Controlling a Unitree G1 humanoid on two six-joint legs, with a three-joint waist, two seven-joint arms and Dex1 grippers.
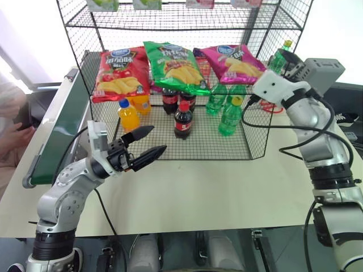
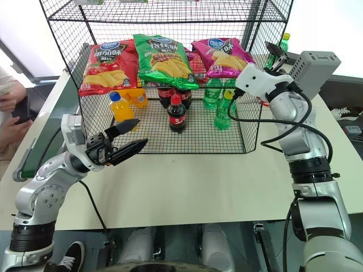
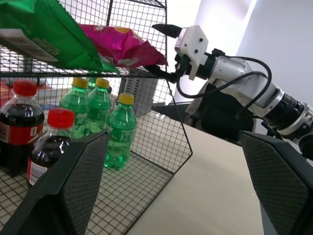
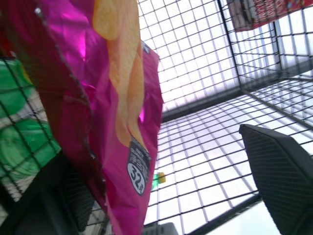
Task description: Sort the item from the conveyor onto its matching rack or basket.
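Note:
The magenta-pink chip bag lies on the middle tier of the black wire rack, at its right end beside a green bag. My right gripper is at that bag's right edge, open, with its fingers spread above and below the tier's edge. In the right wrist view the pink bag rests against the mesh, close to the one finger and well clear of the other finger. My left gripper is open and empty, held in front of the rack's lower tier. The dark-green conveyor runs along the left.
A red chip bag and a green chip bag share the middle tier. Orange, cola and green soda bottles stand on the lower tier. A person's hand is beside the conveyor. Bare table lies in front.

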